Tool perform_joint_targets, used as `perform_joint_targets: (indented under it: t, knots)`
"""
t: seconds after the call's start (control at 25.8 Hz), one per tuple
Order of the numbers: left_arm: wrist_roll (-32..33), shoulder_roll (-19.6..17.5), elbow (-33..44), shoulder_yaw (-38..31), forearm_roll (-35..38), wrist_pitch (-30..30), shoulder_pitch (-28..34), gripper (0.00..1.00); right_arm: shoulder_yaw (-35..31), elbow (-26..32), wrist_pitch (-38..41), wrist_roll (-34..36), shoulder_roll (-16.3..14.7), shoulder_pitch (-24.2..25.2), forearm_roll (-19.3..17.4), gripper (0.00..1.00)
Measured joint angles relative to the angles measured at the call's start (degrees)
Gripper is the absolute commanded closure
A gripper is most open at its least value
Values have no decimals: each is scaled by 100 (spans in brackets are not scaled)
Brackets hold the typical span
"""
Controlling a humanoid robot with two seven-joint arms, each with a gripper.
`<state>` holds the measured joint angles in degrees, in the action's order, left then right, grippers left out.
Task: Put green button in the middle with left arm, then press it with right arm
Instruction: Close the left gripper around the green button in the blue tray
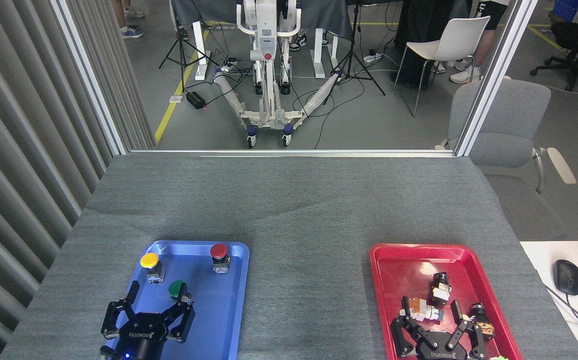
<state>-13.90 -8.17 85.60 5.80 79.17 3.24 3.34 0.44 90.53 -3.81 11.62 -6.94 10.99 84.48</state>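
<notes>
The green button [177, 289] stands upright in the blue tray [221, 310], near its middle. My left gripper [157, 296], black with a blue light at its wrist, hovers over the near part of that tray with its fingers spread open; one fingertip [187, 301] sits just right of the green cap and hides part of its base, and nothing is held. My right gripper [431, 315] hangs open over the near end of the red tray [394, 265]. Bare grey cloth [309, 295] lies between the two trays.
A yellow button [149, 261] and a red button [218, 251] stand at the far end of the blue tray. Small parts [440, 287] lie in the red tray. A mouse [567, 276] rests on the white desk at right.
</notes>
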Motion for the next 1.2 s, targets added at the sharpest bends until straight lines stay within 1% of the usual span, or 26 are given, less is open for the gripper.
perform_joint_targets:
  t: [0.74, 0.97, 1.2]
  knots:
    - [-16, -9, 25, 17, 21, -33, -42, 0, 0, 0, 1, 7, 17, 0, 1, 0]
    - [-19, -9, 37, 33, 28, -289, -57, 0, 0, 0, -1, 0, 18, 0, 2, 0]
    - [-20, -9, 23, 35, 28, -322, -42, 0, 0, 0, -1, -2, 18, 0, 2, 0]
